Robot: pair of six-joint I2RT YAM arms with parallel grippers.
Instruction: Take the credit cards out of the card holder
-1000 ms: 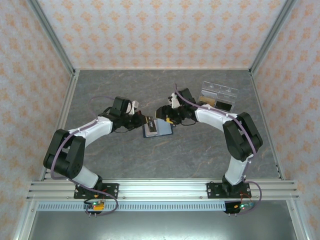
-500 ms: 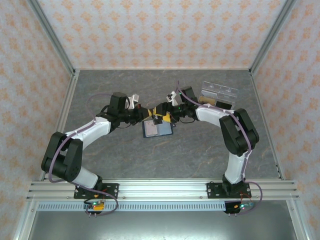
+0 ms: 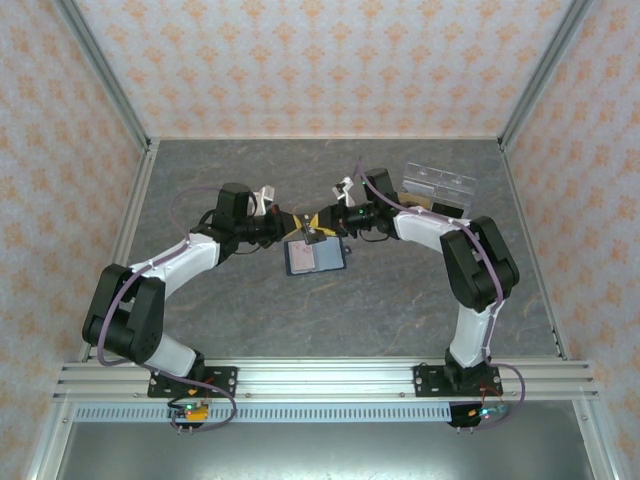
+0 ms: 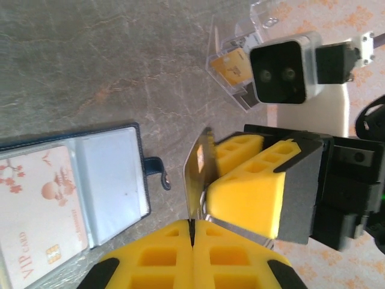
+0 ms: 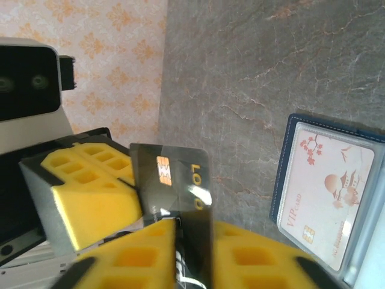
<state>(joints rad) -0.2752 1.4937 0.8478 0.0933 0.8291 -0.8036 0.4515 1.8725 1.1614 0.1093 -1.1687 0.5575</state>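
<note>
The card holder (image 3: 316,258) lies open on the grey marbled table (image 3: 400,300). A white, blossom-printed VIP card (image 5: 328,198) sits under its clear sleeve, and the other pocket is bare. Over its far edge the right gripper (image 5: 177,226), wide a second ago, is still closing on the credit card (image 5: 171,180), which the left gripper (image 4: 192,226) clamps from the opposite side. This looks like a handover, so one card is out. That card is thin, stiff, glossy and gold-chipped, and the pads (image 4: 246,192) are ribbed yellow foam. A clear plastic box (image 3: 437,190) stands far right.
</note>
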